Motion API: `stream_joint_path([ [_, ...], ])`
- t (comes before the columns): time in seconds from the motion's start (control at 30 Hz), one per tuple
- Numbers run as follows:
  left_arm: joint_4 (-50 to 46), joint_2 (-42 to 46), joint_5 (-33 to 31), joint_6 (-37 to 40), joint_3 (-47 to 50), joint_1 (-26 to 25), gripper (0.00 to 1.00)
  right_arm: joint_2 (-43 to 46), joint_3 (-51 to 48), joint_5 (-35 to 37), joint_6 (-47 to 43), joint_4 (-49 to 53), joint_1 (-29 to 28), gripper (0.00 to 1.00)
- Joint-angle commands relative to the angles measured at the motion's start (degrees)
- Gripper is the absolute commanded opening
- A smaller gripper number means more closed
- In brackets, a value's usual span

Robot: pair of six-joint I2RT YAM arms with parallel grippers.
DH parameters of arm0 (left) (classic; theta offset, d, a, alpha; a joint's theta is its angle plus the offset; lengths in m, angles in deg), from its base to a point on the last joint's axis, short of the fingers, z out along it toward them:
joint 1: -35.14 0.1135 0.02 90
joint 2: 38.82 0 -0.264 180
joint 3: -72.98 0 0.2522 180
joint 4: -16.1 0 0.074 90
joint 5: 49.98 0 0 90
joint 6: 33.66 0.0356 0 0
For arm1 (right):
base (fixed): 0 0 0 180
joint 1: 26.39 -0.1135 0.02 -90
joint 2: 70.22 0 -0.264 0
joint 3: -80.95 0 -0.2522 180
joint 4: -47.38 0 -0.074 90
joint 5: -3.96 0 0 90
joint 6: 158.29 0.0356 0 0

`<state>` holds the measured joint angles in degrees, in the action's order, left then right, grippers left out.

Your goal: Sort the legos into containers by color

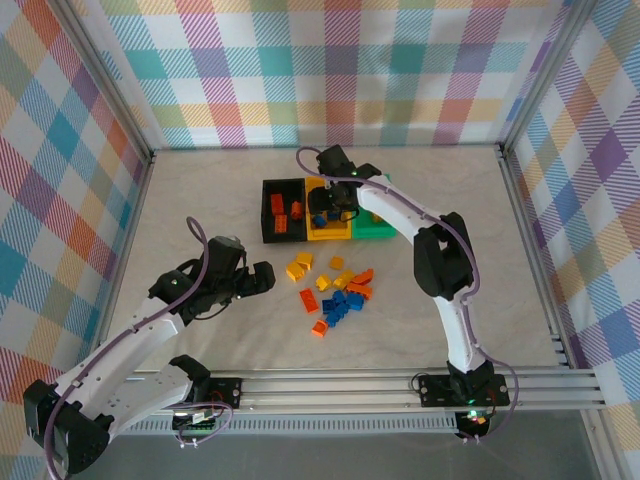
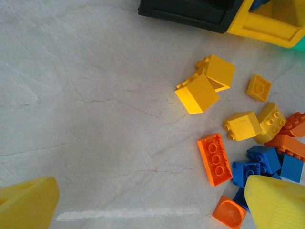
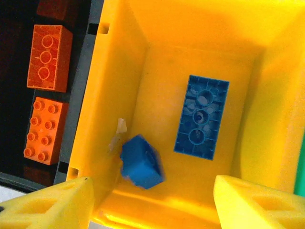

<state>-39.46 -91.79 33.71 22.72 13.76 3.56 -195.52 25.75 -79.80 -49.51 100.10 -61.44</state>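
Observation:
Three containers stand in a row: black (image 1: 282, 212), yellow (image 1: 329, 234) and green (image 1: 376, 231). My right gripper (image 1: 336, 200) hangs open over the yellow bin (image 3: 109, 86). Below its spread fingers, a small blue lego (image 3: 141, 161) shows blurred by the bin's left wall. A long blue lego (image 3: 201, 116) lies upside down on the bin's floor. Three orange legos (image 3: 46, 57) lie in the black bin. The loose pile (image 1: 335, 290) of orange, yellow and blue legos lies on the table. My left gripper (image 1: 262, 278) stands open just left of it, near an orange lego (image 2: 215, 158).
Yellow legos (image 2: 197, 93) lie at the pile's far-left edge, toward the bins. Bare marbled table (image 2: 95, 109) spreads left of the pile under my left gripper (image 2: 152, 205). Aluminium rails (image 1: 400, 385) frame the table's near edge, and checked walls stand on three sides.

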Motion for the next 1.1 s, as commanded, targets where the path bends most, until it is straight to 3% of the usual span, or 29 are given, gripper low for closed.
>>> stream_joint_path([
  [0.0,0.38,-0.28,1.50,0.82,0.62,1.23,1.00,5.68,-1.93,2.22,-0.26,0.69,0.04,0.68],
  [0.13,1.50,-0.43,2.28,0.68,1.25,1.56,1.00,8.93,-5.83,3.69,1.30,0.73,1.78,0.68],
  [0.53,0.68,0.10,3.32,0.61,1.06,1.95,1.00,0.13,0.68,4.71,4.70,4.58,5.84,0.60],
  [0.7,0.62,0.35,3.01,0.49,1.16,2.04,1.00,-3.26,4.53,3.57,4.53,6.69,5.87,0.52],
  [1.07,1.42,1.90,3.70,-0.04,1.73,2.14,1.00,-4.26,2.92,5.36,7.91,9.21,5.53,0.31],
])
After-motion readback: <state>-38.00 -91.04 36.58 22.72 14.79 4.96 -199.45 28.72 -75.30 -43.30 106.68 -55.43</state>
